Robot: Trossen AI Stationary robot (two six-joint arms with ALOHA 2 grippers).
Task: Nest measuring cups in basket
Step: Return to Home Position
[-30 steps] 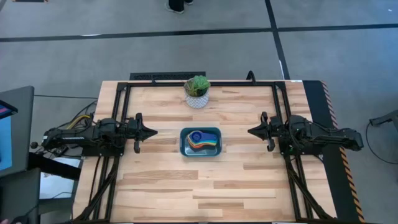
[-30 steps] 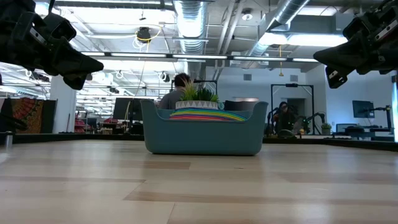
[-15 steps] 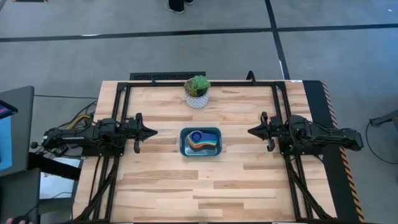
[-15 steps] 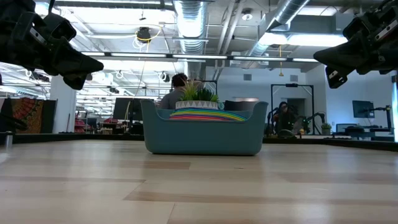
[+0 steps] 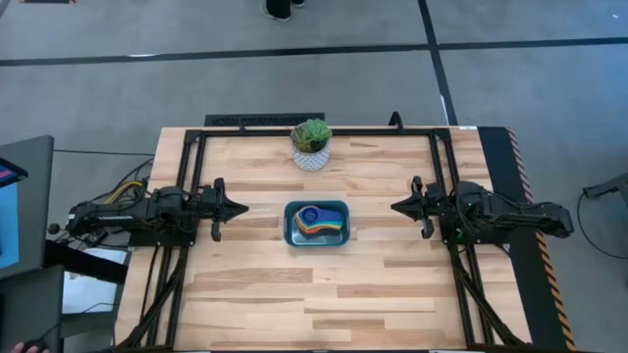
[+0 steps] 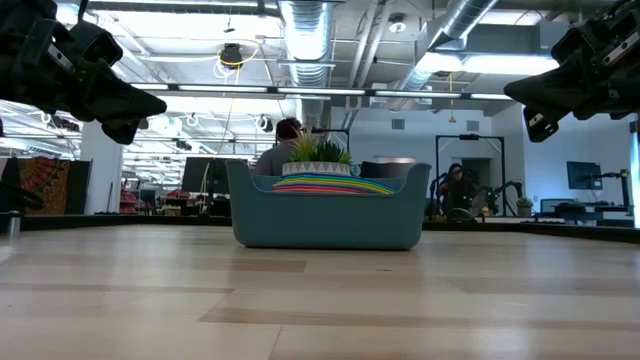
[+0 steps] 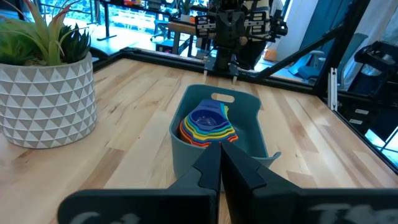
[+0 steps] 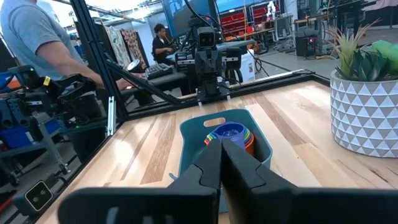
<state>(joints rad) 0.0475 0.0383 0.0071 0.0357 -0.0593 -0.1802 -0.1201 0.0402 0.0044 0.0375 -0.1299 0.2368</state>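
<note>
The dark teal basket [image 5: 316,224] stands on its base at the table's middle, also in the low view [image 6: 327,208]. Inside it the measuring cups [image 5: 319,221] sit nested in one coloured stack, blue on top [image 7: 207,123], rims showing over the wall [image 6: 330,183]. My left gripper [image 5: 241,207] hovers shut, left of the basket and above the table. My right gripper [image 5: 394,207] hovers shut on the basket's right, facing it. Each wrist view shows its own shut fingers [image 7: 221,168] [image 8: 221,163] pointing at the basket.
A white patterned pot with a green plant [image 5: 311,145] stands near the far edge, behind the basket. A black frame [image 5: 319,127] runs along the far edge and both sides. Bare wood lies toward the near edge. People [image 8: 37,43] show in the room beyond.
</note>
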